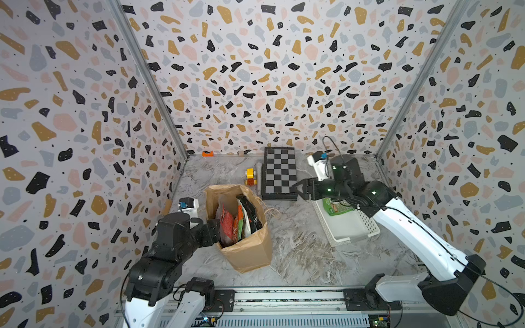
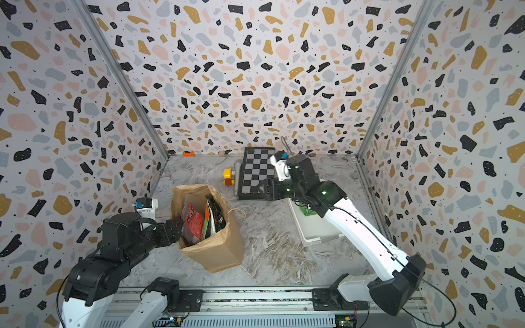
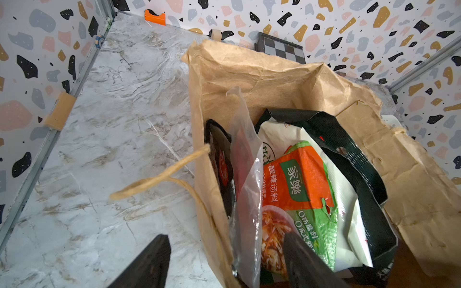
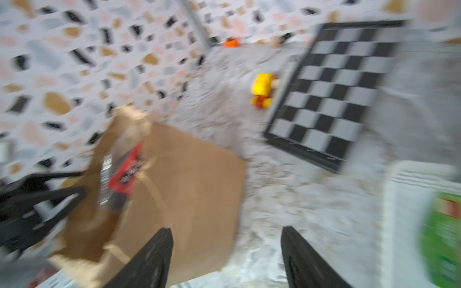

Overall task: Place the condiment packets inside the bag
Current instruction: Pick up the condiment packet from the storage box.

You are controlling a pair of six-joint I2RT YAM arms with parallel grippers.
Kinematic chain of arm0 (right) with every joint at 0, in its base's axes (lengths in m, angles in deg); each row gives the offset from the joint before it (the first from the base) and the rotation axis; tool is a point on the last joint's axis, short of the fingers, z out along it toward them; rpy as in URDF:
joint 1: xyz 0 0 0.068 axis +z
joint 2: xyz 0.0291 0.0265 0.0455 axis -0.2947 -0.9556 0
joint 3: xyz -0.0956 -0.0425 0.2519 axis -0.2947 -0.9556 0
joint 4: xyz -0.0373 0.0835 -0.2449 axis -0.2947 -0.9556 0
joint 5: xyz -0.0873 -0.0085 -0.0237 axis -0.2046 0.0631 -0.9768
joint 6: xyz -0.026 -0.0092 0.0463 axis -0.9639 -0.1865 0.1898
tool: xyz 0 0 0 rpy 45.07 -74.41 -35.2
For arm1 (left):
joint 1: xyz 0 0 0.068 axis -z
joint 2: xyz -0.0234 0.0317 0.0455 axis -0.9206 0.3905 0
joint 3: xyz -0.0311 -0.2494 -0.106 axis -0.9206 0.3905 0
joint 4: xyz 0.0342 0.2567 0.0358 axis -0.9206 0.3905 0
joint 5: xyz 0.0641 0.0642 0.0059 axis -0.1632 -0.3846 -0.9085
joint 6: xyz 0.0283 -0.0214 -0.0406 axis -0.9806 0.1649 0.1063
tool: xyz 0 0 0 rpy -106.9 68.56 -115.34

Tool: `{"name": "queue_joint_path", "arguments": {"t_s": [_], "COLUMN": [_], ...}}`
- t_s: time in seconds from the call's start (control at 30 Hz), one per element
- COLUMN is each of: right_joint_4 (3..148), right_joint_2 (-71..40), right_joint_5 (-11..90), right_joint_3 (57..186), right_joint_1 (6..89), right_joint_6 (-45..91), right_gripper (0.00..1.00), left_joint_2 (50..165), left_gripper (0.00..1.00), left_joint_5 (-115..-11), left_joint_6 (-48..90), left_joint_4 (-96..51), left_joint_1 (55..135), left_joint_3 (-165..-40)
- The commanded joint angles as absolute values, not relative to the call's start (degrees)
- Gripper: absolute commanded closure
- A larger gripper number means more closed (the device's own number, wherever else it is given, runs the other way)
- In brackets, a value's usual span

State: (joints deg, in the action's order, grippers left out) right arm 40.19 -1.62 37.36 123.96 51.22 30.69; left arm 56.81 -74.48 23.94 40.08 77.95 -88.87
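Bag: the brown paper bag stands upright on the bench, left of middle and well apart from the white basket. Its mouth gapes upward.
Packets inside: several condiment packets stand on edge in the bag, packed side by side, with their tops near the rim.
Left gripper: your left gripper is spread and straddles the bag's near wall without pinching it. One finger is outside and the other inside. This likely steadies the bag and keeps its mouth wide.
Right gripper: your right gripper is spread and empty, beside the chessboard at the basket's far end.
Left to do: one green packet lies in the basket, partly under your right arm.
Left wrist view: it shows the finger inside the bag and the packet print. In both top views the bag wall hides those fingertips.
Right wrist view: it is blurred, but shows bare space between the jaws.
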Motion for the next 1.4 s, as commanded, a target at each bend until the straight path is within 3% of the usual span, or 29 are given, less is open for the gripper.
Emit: {"name": "queue_joint_path", "arguments": {"t_s": [0.0,0.07,0.23,0.6,0.97,1.07,1.17,1.2,1.37], "right_joint_4": [31.8,31.2,31.7,32.8,36.6,36.9,38.5,39.3,40.3], "right_joint_2": [-5.3,-8.5,-20.6,-39.6,-44.0,-43.5,-40.3,-38.5,-26.7], "right_joint_5": [16.8,13.4,16.8,21.4,20.0,18.9,17.2,16.7,15.3], "right_joint_3": [117.8,115.7,116.7,126.9,125.3,124.9,123.0,122.3,118.4], "right_joint_1": [45.3,42.3,38.1,36.2,34.4,34.2,34.2,34.2,34.3], "right_joint_6": [22.5,19.8,14.5,12.3,12.8,13.1,13.4,13.7,15.5], "right_gripper": [0.22,0.15,0.13,0.22,0.51,0.69,0.96,1.0,1.0], "left_joint_2": [57.4,57.5,58.2,58.0,58.2,58.1,57.8,57.7,57.9], "left_gripper": [0.26,0.26,0.26,0.26,0.26,0.26,0.26,0.26,0.26], "left_joint_5": [-73.9,-73.8,-73.4,-74.3,-74.7,-74.3,-74.6,-74.6,-74.9], "left_joint_6": [22.7,22.7,22.8,22.7,22.5,22.7,22.7,22.6,22.6], "left_joint_4": [39.2,39.1,39.1,40.6,40.1,40.1,40.2,40.2,39.8], "left_joint_1": [78.0,78.0,78.0,78.0,78.0,78.0,78.0,78.0,77.9], "left_joint_3": [-89.8,-89.8,-89.7,-90.1,-89.7,-89.6,-89.7,-89.7,-89.5]}}
